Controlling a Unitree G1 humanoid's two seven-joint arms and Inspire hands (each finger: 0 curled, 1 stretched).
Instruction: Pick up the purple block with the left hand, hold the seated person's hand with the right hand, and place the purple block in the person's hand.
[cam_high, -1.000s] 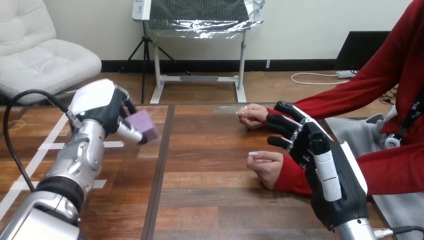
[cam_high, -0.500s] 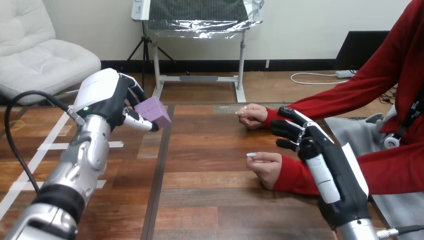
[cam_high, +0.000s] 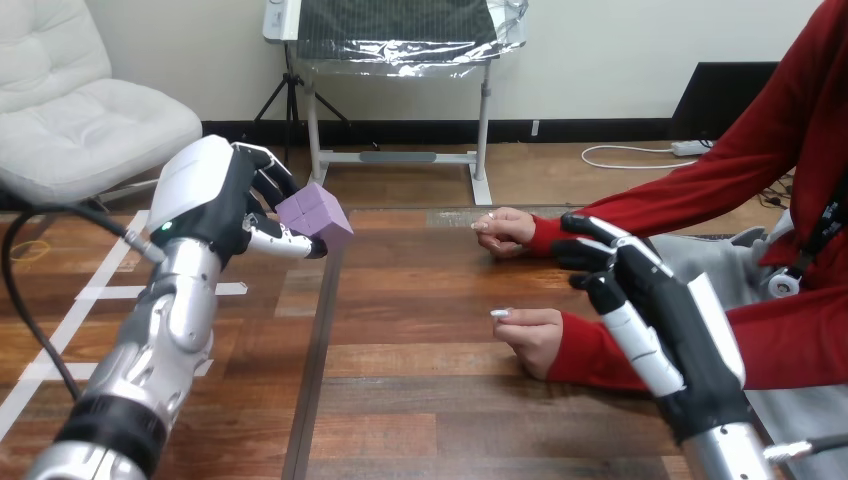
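Note:
My left hand (cam_high: 215, 200) is raised above the table's left half, its fingers and thumb curled round the purple block (cam_high: 315, 218). The block hangs clear of the wood. The person sits at the right with two hands on the table: the near hand (cam_high: 530, 335) is a loose fist, the far hand (cam_high: 505, 230) rests further back. My right hand (cam_high: 660, 310) is open, fingers straight, hovering over the red sleeve of the near arm, just right of the near hand. I see no finger curled round the person's wrist.
A dark seam (cam_high: 320, 330) runs down the wooden table between block and person. White tape lines (cam_high: 95, 292) mark the table's left part. The stretch of wood between my left hand and the person's hands is bare.
My left hand has lifted and carried the purple block to the right, toward the table's seam. My right hand has shifted slightly right and back over the sleeve. The person's hands stayed put.

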